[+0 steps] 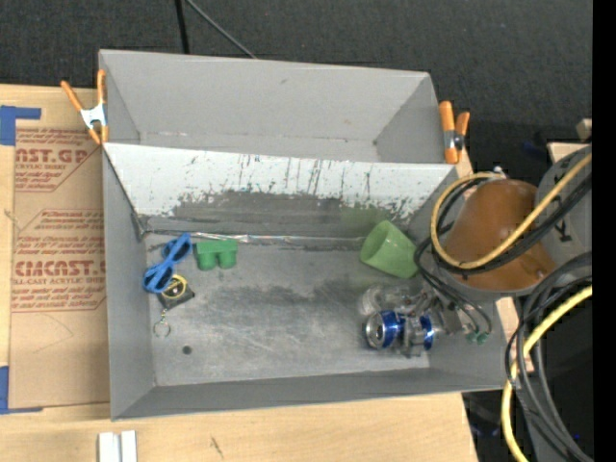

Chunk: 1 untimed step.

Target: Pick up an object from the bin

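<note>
The grey metal bin (279, 176) has most of its floor bare, with the loose things lying in two groups. Near the left wall lies a blue looped thing (166, 261), perhaps a clip or small scissors, with a small yellow-and-black piece (175, 291) touching its lower end. Just to the right of these, against the foot of the back wall, sits a small green block (215, 253). Across the open middle, close to the right wall, a light green cup (388, 248) lies tipped on its side. Below the cup, in the front right corner, is a crushed blue can (385, 331) with silver ends, and a pale, clear scrap (375, 305) lies just above it. The gripper (424, 326) is low in this same corner, right at the can's right end and seemingly touching it. Its dark metal parts blend with the can, so I cannot tell how far it is open or whether it has hold of anything. Behind it, the arm's orange cover (491, 234) hangs over the bin's right rim, ringed by yellow and black cables (438, 221).
</note>
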Tool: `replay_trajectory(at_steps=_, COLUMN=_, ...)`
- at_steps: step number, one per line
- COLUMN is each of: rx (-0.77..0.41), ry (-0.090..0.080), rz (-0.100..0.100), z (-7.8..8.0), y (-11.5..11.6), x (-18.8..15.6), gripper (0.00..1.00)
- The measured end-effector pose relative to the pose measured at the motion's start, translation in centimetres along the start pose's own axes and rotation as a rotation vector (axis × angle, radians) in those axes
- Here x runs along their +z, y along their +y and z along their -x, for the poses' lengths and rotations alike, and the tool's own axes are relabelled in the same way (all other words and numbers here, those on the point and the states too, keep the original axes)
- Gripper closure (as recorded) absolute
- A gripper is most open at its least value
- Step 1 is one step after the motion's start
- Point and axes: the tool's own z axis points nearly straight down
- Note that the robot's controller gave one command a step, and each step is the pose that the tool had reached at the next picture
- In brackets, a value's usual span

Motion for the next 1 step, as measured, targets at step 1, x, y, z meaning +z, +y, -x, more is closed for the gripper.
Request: replay_trajectory(at_steps=1, rx=-0.048, ry=0.019, rz=0.001, z=3.07, y=-4.93, x=-19.44, gripper=1.00)
